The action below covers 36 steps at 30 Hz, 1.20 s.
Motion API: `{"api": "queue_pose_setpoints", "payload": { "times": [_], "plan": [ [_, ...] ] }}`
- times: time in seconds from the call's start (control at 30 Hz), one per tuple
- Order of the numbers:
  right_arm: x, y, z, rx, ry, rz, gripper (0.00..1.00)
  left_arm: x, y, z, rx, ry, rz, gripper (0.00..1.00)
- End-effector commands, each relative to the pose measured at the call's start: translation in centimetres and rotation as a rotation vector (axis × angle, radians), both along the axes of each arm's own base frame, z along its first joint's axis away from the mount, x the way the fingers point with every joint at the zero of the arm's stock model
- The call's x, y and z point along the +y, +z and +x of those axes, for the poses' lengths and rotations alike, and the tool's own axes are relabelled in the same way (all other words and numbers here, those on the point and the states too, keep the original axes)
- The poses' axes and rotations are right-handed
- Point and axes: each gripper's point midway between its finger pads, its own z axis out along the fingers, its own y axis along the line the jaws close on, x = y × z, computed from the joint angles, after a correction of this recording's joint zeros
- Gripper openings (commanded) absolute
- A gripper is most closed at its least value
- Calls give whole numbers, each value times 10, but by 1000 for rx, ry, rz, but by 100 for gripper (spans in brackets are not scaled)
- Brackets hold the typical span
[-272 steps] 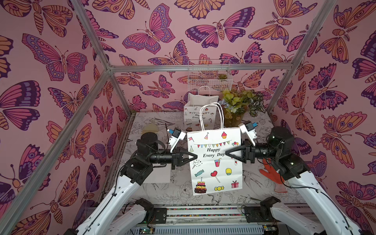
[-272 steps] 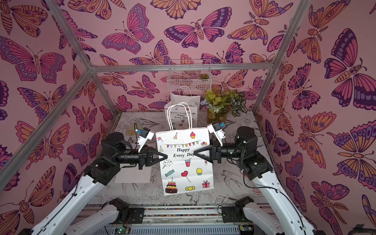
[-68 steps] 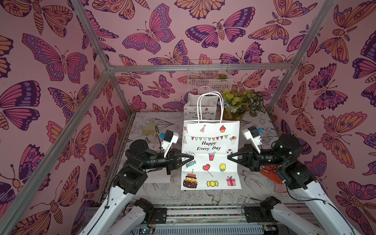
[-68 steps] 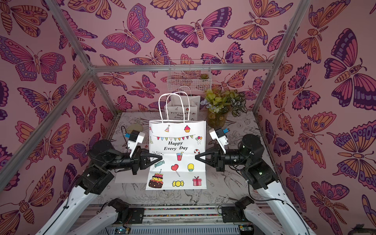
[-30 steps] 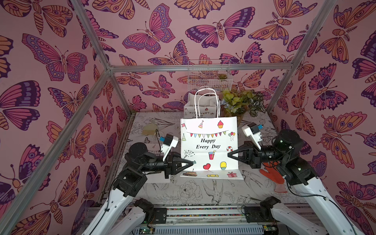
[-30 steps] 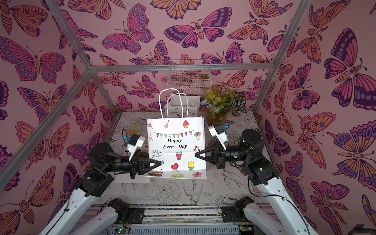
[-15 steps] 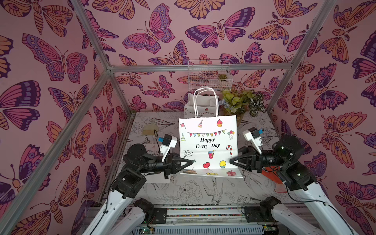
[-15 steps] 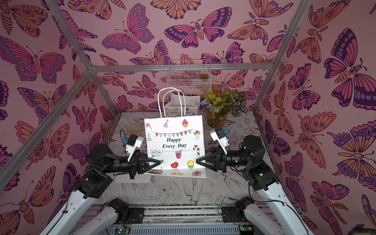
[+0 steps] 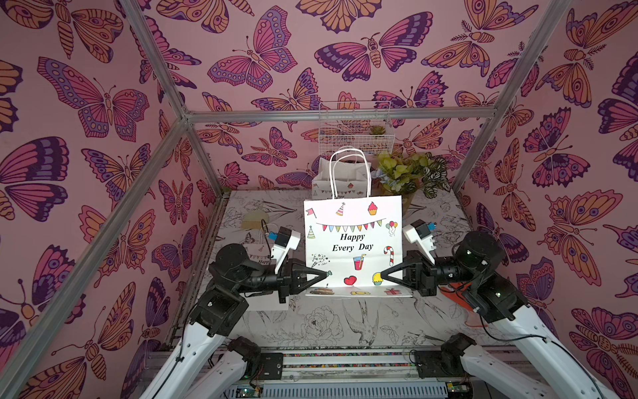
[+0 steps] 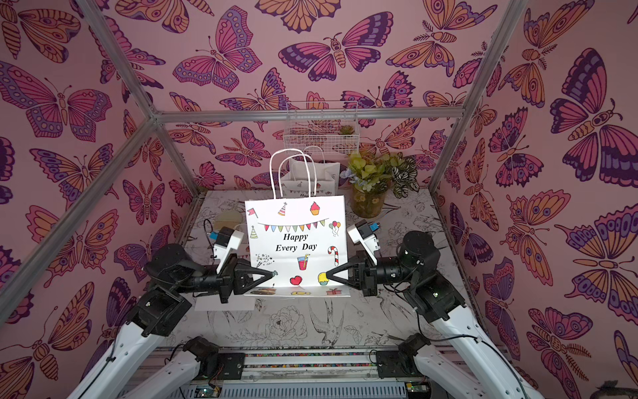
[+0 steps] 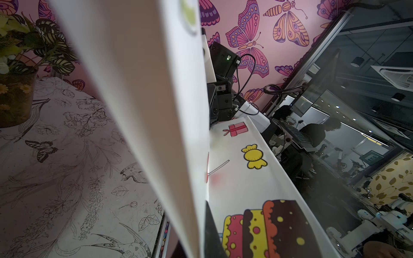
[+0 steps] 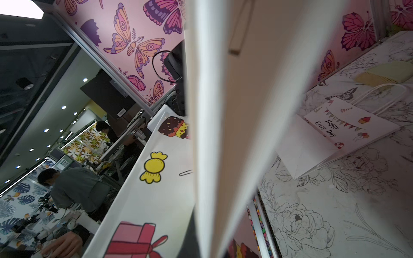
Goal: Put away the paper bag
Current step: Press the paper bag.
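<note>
— Where is the paper bag (image 9: 352, 241)?
— Upright, in the air in front of the other standing bag. The left gripper (image 9: 326, 273) and right gripper (image 9: 382, 276) are both closed, pinching its lower side edges.

- My desk (image 9: 345, 321) has black line drawings of flowers and birds on it.
- A flat white bag (image 12: 348, 129) lies on it by my left arm.
- A plant pot (image 10: 367, 203) and another bag (image 10: 328, 176) stand at the back.
</note>
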Motion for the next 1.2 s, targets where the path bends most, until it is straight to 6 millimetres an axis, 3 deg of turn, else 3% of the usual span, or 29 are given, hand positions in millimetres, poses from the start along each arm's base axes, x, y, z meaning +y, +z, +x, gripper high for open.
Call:
{"api": "queue_pose_setpoints", "payload": {
  "times": [0.0,0.13,0.33,0.63,0.93,1.07,1.17],
  "plan": [
    [1,0,-4,-16,12,0,0,3,10,4,-53,43,-29,9],
    [-1,0,-7,-25,14,-9,0,7,23,10,-97,106,-46,19],
    [-3,0,-13,-35,27,-16,0,17,45,17,-175,216,-74,19],
    [-7,2,-23,-51,56,-8,0,28,54,16,-211,278,-113,11],
    [-7,5,-27,-50,88,-6,0,15,79,4,-212,97,-219,10],
    [-7,6,-29,-52,92,-5,0,14,81,4,-211,76,-222,1],
    [-8,6,-30,-59,89,-12,0,16,78,1,-213,92,-210,0]
  ]
}}
